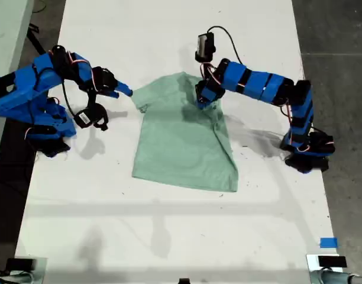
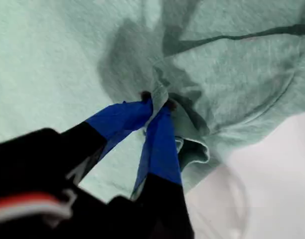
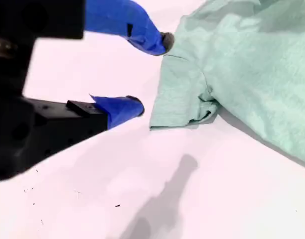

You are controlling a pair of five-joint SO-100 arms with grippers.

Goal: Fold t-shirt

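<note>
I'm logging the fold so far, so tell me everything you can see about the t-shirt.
The t-shirt is plain pale mint-green, soft heathered cloth with no print. It lies mostly flat on the white table, partly folded, its edge on the exterior view's right doubled over. My first gripper is shut on a bunched fold near the top of it, lifting wrinkles around the pinch. One short sleeve lies flat with a curled hem, just beside my open second gripper, which does not touch it.

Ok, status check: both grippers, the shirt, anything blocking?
My first gripper shut on the t-shirt, pinching a fold. My second gripper open, empty, beside the sleeve. White table shows nothing blocking.
</note>
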